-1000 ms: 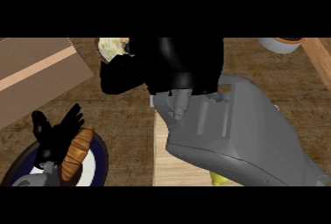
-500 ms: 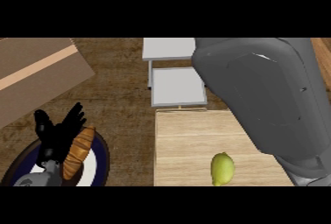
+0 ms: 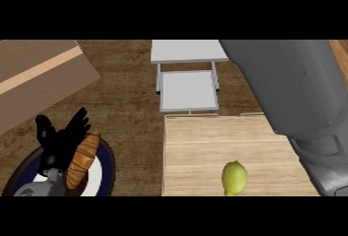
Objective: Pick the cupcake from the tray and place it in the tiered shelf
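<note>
Where dark wood counter (image 3: 129, 99) spreads | tiered shelf (image 3: 188, 90) far centre | tray (image 3: 204, 152) near right | left hand (image 3: 62, 138) released, near left.

Pale wood-grain tray (image 3: 204, 138), smooth matt grey shelf (image 3: 188, 90), perhaps metal

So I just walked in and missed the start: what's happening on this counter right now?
The robot's right forearm reaches up the right side, over the wooden tray; its hand is out of view, and no cupcake is visible. A yellow-green lemon lies on the tray. The grey tiered shelf stands beyond the tray, nothing visible on it. The left hand rests open at lower left, by a croissant on a dark plate.
</note>
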You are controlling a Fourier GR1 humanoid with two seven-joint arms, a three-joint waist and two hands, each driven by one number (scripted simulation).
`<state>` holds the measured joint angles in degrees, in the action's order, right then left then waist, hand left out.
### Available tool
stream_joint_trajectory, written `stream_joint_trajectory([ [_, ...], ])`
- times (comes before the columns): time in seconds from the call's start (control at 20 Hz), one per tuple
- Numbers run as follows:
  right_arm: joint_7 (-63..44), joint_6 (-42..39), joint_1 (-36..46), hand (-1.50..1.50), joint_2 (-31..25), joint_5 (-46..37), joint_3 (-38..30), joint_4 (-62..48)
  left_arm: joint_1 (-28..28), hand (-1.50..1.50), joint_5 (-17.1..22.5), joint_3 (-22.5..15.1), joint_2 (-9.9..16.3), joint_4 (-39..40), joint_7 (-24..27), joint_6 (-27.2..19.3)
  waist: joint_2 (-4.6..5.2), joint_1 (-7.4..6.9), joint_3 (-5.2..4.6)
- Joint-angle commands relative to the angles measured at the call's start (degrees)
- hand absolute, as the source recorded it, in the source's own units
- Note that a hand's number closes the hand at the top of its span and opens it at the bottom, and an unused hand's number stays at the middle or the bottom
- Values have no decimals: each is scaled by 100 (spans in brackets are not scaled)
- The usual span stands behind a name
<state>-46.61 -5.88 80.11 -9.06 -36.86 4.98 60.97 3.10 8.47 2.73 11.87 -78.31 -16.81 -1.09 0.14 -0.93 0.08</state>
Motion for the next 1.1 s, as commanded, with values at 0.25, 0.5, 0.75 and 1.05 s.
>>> stream_joint_trajectory([
  [0.25, 1243, 710, 401, 150, -50, -284, -349, -1718, -63, 0, -196, -189, -239, 30, 46, -74, 29, -57, -13],
  [0.5, 1643, 1245, 321, 150, 150, -550, -310, -2328, -138, 0, -31, 18, 20, -133, -64, 165, 23, -69, -12],
  [0.75, 2132, 1259, 511, 150, 16, -361, -620, -2600, 119, 0, -75, 88, -102, 409, 214, 163, 33, -27, -14],
  [1.05, 2475, 1093, 782, 150, -160, -317, -800, -3022, -15, 0, 54, 191, 46, 225, 25, 350, 23, -54, -12],
])
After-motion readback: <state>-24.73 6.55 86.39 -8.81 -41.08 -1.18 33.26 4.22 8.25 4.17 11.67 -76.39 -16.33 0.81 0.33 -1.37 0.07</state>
